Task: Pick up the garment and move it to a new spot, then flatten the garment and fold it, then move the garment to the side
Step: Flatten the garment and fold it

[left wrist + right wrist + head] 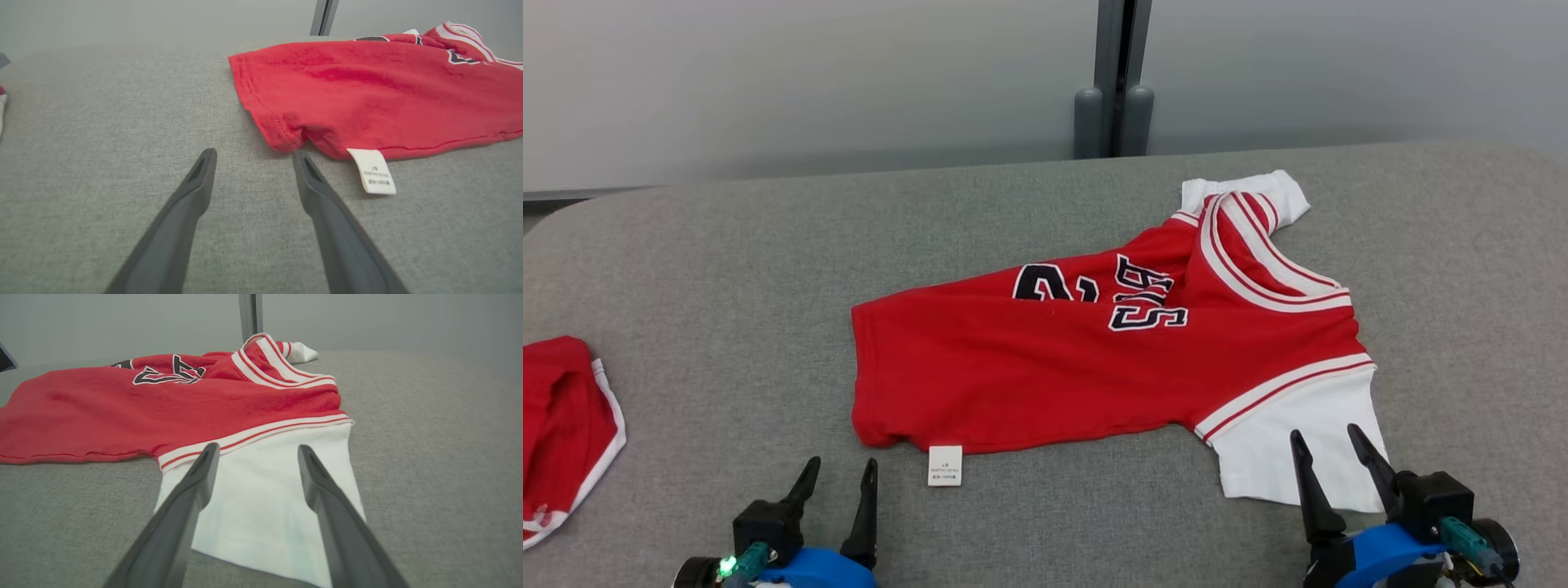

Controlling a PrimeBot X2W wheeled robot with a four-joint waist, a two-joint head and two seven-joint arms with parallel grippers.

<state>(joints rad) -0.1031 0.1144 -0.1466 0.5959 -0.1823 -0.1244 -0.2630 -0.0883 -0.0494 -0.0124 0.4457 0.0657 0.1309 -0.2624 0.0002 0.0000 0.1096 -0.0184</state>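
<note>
The red shirt (1045, 376) is lying rumpled and partly folded on the middle-right of the grey bench (727, 269), collar end to the robot's right and hem to its left. Its near edge is running roughly along the bench's near side, and a white label (945, 465) is sticking out from that edge onto the bench. The near sleeve (1258, 457), white, is spreading toward the robot; the far sleeve (1258, 192) is poking out behind the collar.

The left claw (843, 463) is holding its 2 fingers spread, pinching nothing, tips just short of the hem corner (282, 141). The right claw (1324, 432) is likewise spread, its fingers reaching over the near sleeve; whether they are touching it cannot be told.

Open bench is stretching left of the hem and beyond the shirt to the far edge. Another red cloth (564, 425) is lying at the bench's left edge, well apart.
</note>
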